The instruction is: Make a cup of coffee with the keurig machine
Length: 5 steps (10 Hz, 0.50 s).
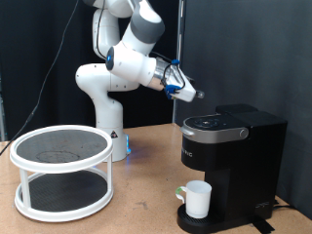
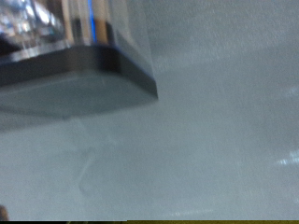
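Claw point(image 1: 185, 91) hovers above the keurig point(image 1: 234, 161); you can't tell its jaw state.
One cup point(image 1: 198, 198) on its tray, one rack point(image 1: 62, 171) at the table's left edge.

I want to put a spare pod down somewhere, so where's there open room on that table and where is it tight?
Bare wood shows between the white two-tier rack and the keurig machine, in front of the robot base. It is crowded at the machine's foot, where the cup sits on the drip tray. The gripper hangs in the air above the machine.

Exterior camera faces the robot level from afar; wrist view blurred.
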Each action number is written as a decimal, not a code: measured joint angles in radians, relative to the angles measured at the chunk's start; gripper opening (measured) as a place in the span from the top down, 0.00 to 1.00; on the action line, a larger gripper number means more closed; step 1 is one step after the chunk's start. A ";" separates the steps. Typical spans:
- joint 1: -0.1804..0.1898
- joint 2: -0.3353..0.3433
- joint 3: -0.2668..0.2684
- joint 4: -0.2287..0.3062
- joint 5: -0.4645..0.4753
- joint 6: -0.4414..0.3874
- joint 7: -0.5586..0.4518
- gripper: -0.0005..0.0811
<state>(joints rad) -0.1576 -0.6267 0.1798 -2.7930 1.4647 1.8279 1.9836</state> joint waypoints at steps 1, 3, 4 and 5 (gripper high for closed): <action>0.000 -0.035 0.000 0.002 0.000 -0.008 0.032 0.09; 0.000 -0.112 -0.003 -0.001 0.000 -0.021 0.101 0.09; 0.000 -0.108 -0.002 -0.001 0.000 -0.021 0.097 0.09; 0.000 -0.107 -0.001 0.010 0.002 -0.010 0.072 0.09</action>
<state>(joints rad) -0.1577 -0.7336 0.1790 -2.7827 1.4668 1.8180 2.0555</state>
